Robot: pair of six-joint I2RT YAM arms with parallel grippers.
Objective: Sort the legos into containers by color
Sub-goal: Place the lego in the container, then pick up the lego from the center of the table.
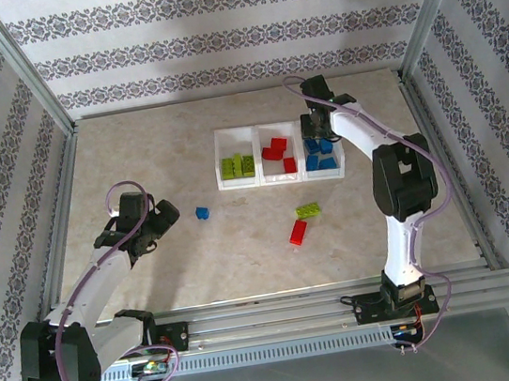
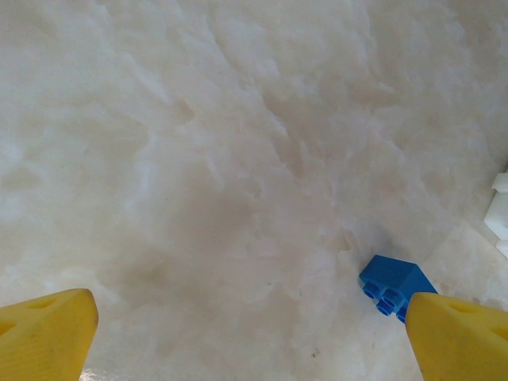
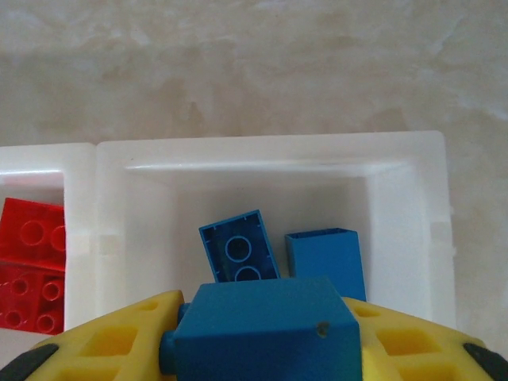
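The white three-compartment tray [image 1: 284,181] holds lime green legos [image 1: 237,165] on the left, red legos [image 1: 278,152] in the middle and blue legos [image 1: 322,154] on the right. My right gripper [image 1: 315,130] hangs over the blue compartment [image 3: 270,147], shut on a blue brick [image 3: 266,329]; more blue bricks [image 3: 238,248] lie below it. Loose on the table are a small blue brick [image 1: 202,214], a green brick [image 1: 308,209] and a red brick [image 1: 298,233]. The left gripper [image 1: 159,221] is open just left of the small blue brick [image 2: 394,283], which lies lower, on the table.
Red bricks [image 3: 32,270] show in the neighbouring compartment. A corner of the tray [image 2: 500,214] sits at the right edge of the left wrist view. Patterned walls and a metal frame [image 1: 33,98] enclose the marbled table [image 1: 135,150].
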